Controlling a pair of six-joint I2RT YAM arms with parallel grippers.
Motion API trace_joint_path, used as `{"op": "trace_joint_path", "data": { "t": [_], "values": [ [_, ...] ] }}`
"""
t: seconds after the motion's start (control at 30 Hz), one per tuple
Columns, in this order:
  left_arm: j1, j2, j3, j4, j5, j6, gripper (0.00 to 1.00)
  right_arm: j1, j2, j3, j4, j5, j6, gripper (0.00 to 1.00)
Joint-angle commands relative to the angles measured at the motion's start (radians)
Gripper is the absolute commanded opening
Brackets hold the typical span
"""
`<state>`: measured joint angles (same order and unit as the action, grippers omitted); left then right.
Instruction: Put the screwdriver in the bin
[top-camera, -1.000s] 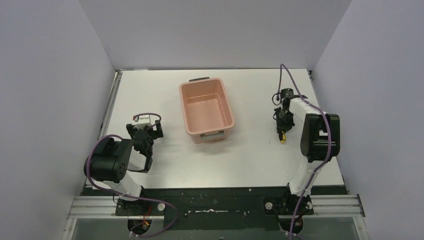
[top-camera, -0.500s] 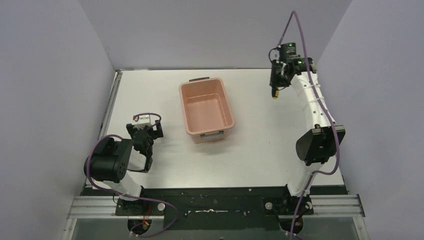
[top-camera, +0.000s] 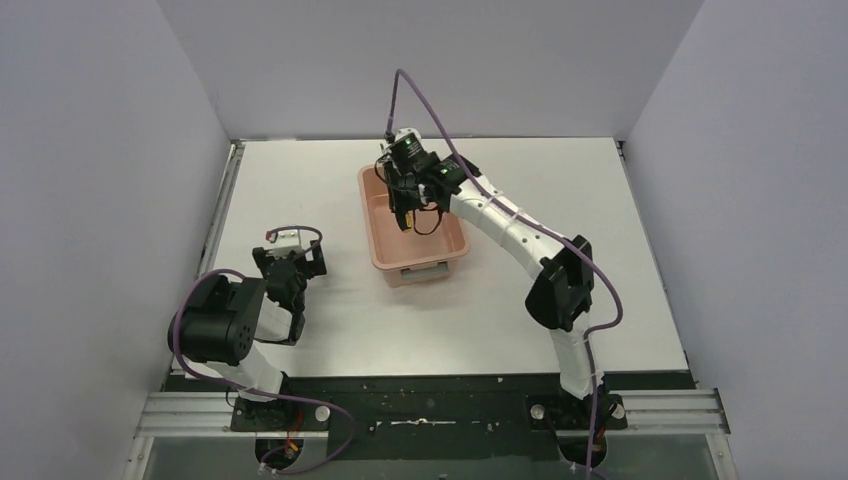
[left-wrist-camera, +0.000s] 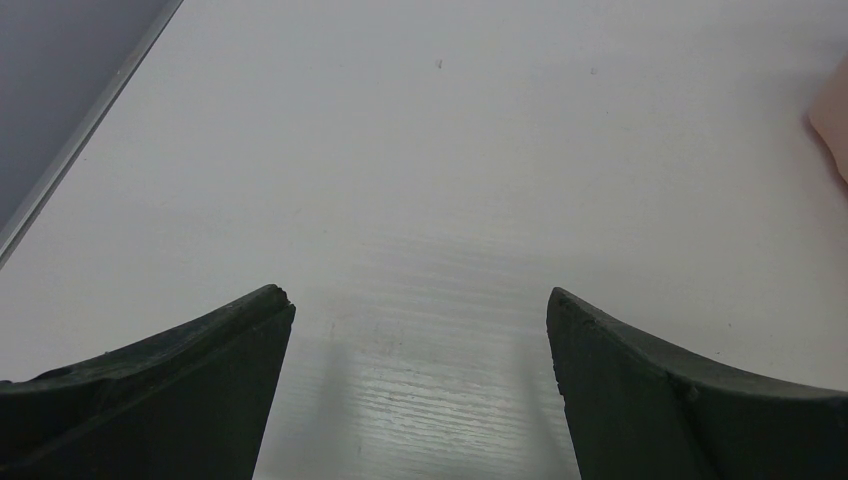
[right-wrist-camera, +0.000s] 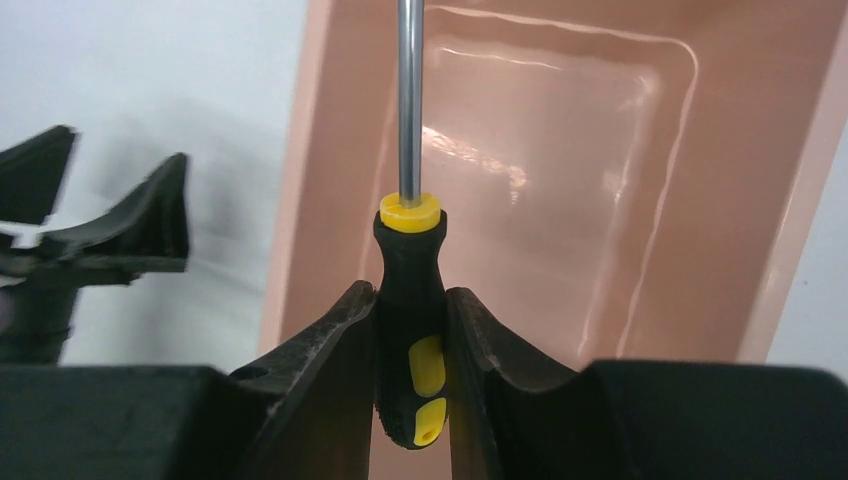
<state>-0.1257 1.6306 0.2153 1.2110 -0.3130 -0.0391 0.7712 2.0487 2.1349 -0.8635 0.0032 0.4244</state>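
The salmon-pink bin (top-camera: 455, 250) stands at the table's middle back; its inside also shows in the right wrist view (right-wrist-camera: 560, 180). My right gripper (top-camera: 405, 205) hangs over the bin's left half and is shut on the screwdriver (right-wrist-camera: 412, 300), clamping its black and yellow handle. The thin metal shaft (right-wrist-camera: 408, 100) points away from the camera over the bin's floor. In the top view the screwdriver (top-camera: 407, 218) shows as a small yellow spot under the gripper. My left gripper (top-camera: 290, 262) rests low at the left of the table, open and empty, its fingers (left-wrist-camera: 200, 370) wide apart.
A bare white tabletop (top-camera: 560, 180) lies around the bin, with grey walls on three sides. A metal rail (top-camera: 222, 215) runs along the table's left edge. The left arm's dark parts (right-wrist-camera: 110, 230) show beside the bin in the right wrist view.
My right arm has swung from the back right corner leftward with the screwdriver and now holds it over the bin. The left arm has not moved.
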Motion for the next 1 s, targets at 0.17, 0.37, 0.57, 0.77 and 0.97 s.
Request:
{"op": "trace_joint_path", "data": {
  "t": [0.17,0.37,0.57,0.77,0.97],
  "values": [
    [0.008,-0.021,0.028,0.018,0.02,0.013,0.97,0.017,0.146,-0.183,0.074,0.177,0.05,0.0],
    [0.009,-0.021,0.029,0.018,0.02,0.012,0.97,0.018,0.206,-0.237,0.097,0.223,0.069,0.23],
    [0.008,-0.021,0.029,0.018,0.021,0.012,0.97,0.02,0.196,-0.194,0.07,0.255,0.067,0.54],
    [0.009,-0.021,0.029,0.016,0.021,0.013,0.97,0.033,0.133,-0.056,0.021,0.288,0.027,0.6],
    [0.009,-0.02,0.029,0.017,0.022,0.013,0.97,0.049,0.019,0.023,0.001,0.281,-0.01,0.81]
  ]
}}
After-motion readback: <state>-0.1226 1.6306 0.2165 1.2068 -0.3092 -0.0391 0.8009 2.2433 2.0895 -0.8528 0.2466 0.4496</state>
